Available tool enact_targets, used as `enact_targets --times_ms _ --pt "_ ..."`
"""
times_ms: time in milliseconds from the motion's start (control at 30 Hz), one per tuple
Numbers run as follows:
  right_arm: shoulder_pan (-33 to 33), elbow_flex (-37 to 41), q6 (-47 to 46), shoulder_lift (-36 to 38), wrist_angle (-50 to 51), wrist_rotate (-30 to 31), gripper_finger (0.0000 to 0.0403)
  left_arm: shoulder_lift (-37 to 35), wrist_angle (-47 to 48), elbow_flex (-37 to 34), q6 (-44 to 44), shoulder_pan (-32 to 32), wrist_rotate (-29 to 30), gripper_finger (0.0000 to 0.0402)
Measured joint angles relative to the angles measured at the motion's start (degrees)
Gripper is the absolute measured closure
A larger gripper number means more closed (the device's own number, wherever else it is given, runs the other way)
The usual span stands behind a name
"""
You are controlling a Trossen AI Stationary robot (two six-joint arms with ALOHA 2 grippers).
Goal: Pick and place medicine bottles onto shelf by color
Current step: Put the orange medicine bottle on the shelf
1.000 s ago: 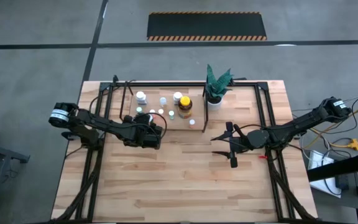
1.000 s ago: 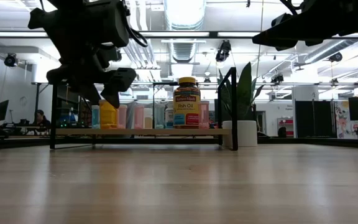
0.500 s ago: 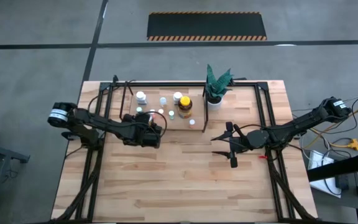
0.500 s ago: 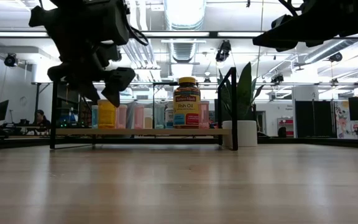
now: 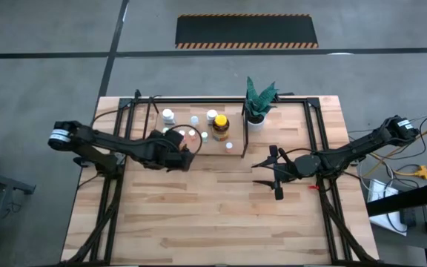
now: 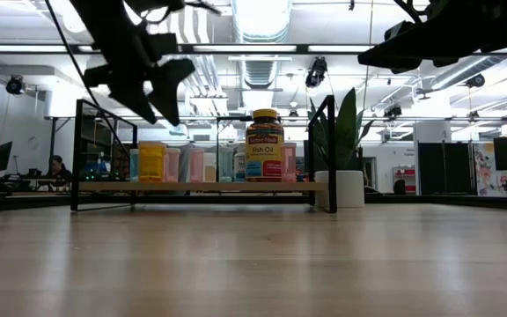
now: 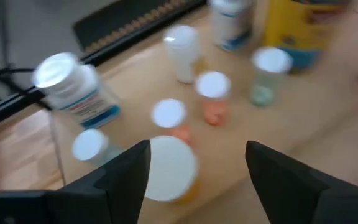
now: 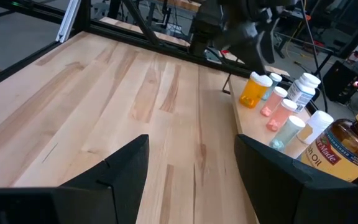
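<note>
The shelf (image 5: 206, 150) is a light-wood panel in black bars on the table's far half. Several small bottles stand on it beside the large amber yellow-capped bottle (image 5: 220, 126) (image 6: 264, 145). My left gripper (image 5: 175, 144) (image 6: 155, 110) (image 7: 197, 149) hangs open above the shelf's left part. Straight below it stands an orange white-capped bottle (image 7: 169, 168) (image 6: 151, 162), apart from the fingers. My right gripper (image 5: 275, 172) (image 8: 194, 162) waits open over bare table right of the shelf.
A green spiky plant (image 5: 258, 100) (image 6: 346, 141) in a white pot stands at the shelf's far right corner. Black frame bars (image 5: 317, 133) run along the table's left and right sides. Bare wood (image 5: 213, 215) fills the table's near half.
My left gripper has risen well above the orange bottle's cap and drifted a little toward the table's far edge, over the shelf. The orange bottle stays standing on the shelf. The right arm has kept still.
</note>
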State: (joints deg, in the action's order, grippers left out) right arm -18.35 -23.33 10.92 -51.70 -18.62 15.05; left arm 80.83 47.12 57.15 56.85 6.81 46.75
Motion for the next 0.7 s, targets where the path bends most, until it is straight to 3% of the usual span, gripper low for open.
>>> enact_targets --times_ms 167,300,433,700 --pt "0.0 0.0 0.0 0.0 0.1 0.0 0.0177 -0.4 0.4 3.2 -11.9 -2.0 -10.5 0.0204" --pt "0.0 0.0 0.0 0.0 0.2 0.0 0.0177 -0.4 1.8 5.0 -22.6 -6.1 -20.5 0.0292" --pt "0.0 0.0 0.0 0.0 0.2 0.0 0.0177 -0.7 5.9 7.5 -25.9 -10.7 -22.4 0.0385" --pt "0.0 0.0 0.1 0.0 0.3 0.0 0.0177 -1.2 6.0 4.8 -27.3 -15.1 -22.5 0.0400"
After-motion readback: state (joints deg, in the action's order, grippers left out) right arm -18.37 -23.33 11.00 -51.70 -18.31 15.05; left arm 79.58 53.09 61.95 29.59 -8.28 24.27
